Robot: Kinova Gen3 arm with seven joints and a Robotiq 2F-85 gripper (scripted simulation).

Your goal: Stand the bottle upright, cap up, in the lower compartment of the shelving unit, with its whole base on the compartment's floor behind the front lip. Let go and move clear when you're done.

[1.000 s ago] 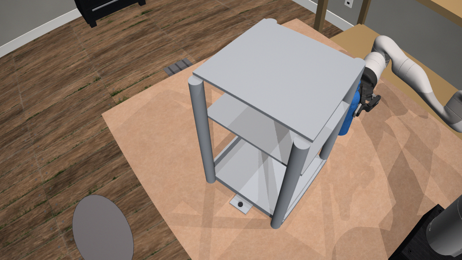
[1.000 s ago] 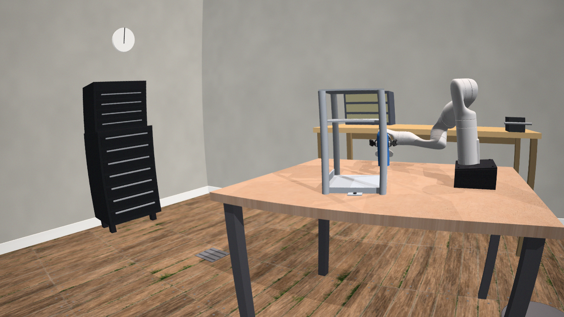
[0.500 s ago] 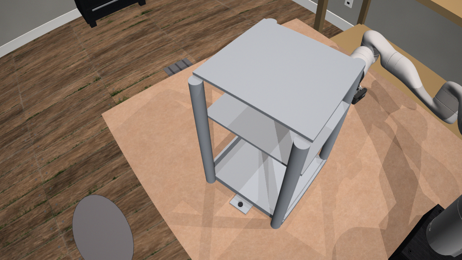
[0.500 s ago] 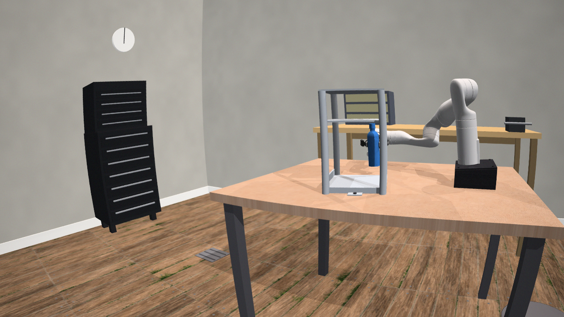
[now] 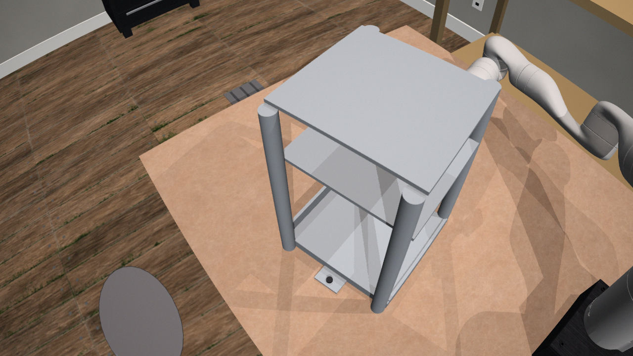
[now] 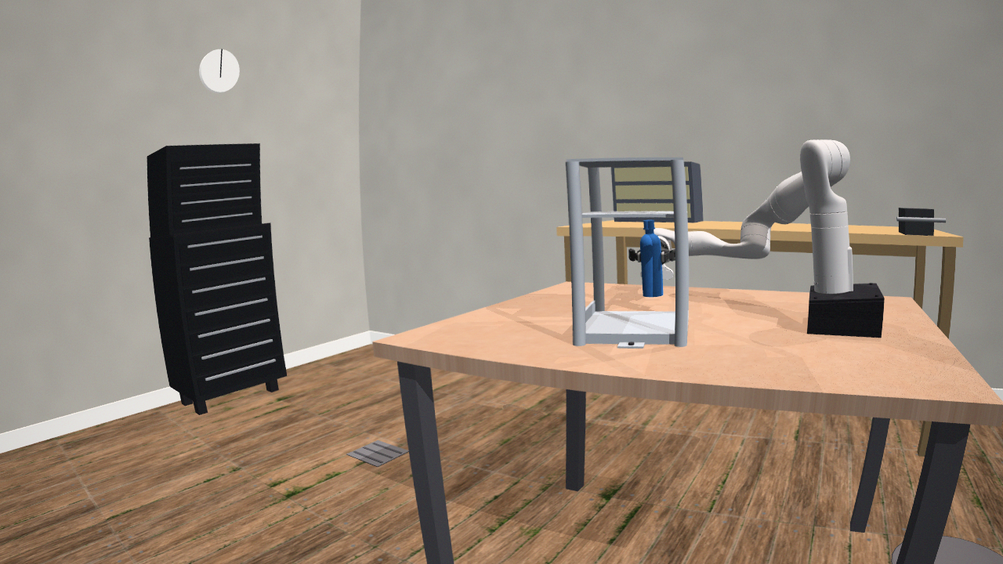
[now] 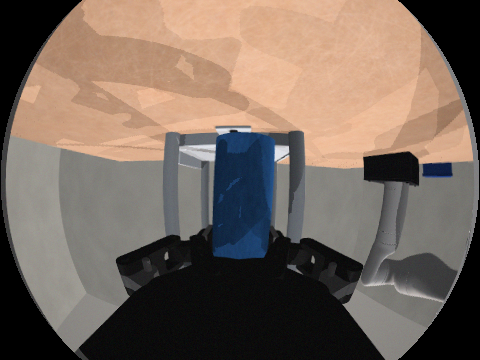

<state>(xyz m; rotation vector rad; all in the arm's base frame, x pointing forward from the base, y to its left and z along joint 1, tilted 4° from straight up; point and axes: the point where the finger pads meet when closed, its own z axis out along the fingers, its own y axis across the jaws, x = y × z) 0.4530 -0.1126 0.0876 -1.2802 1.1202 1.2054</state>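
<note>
The blue bottle [image 6: 650,259] is upright with its cap up. It is still outside, behind the grey shelving unit [image 6: 626,252], toward the unit's right side. My gripper [image 6: 648,256] is shut on the bottle's middle, reaching it from the right. In the wrist view the bottle [image 7: 243,200] fills the space between my fingers. In the overhead view the unit's top plate [image 5: 384,101] hides the bottle and gripper; only my arm [image 5: 531,84] shows.
The unit's four posts stand beyond the bottle in the wrist view, the back ones nearest. A small grey plate with a black dot [image 5: 329,279] lies on the table in front of the unit. My black base block [image 6: 845,309] stands at the right.
</note>
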